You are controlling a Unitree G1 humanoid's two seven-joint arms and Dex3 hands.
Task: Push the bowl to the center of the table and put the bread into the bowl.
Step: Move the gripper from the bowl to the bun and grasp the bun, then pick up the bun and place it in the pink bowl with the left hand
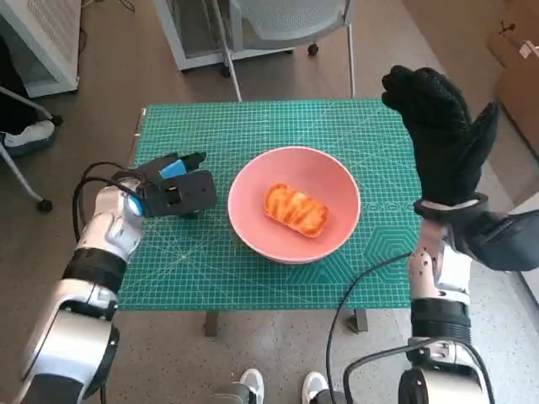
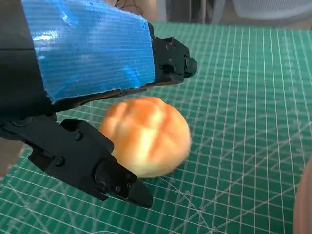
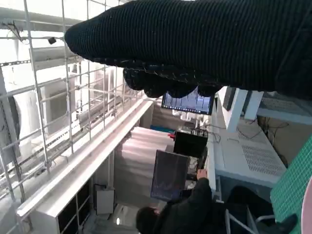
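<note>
The left robot hand (image 2: 92,112) cups a bread roll (image 2: 146,135) between its fingers near the counter's (image 1: 253,122) left edge; whether it grips is unclear. The right robot hand (image 1: 442,135) hangs spread, holding nothing.

A green cutting mat (image 1: 253,278) with a pale grid covers the tabletop. Beyond the table's far edge stands a chair (image 1: 290,25) with a grey mesh seat and metal legs on castors. At the near edge, a person's white shoes (image 1: 282,387) show on the speckled floor. Cardboard boxes (image 1: 518,59) sit off the far right corner. In the right wrist view, a person in dark clothing (image 3: 187,209) sits before monitors (image 3: 189,102), beside a wire-grid rack (image 3: 53,112).
</note>
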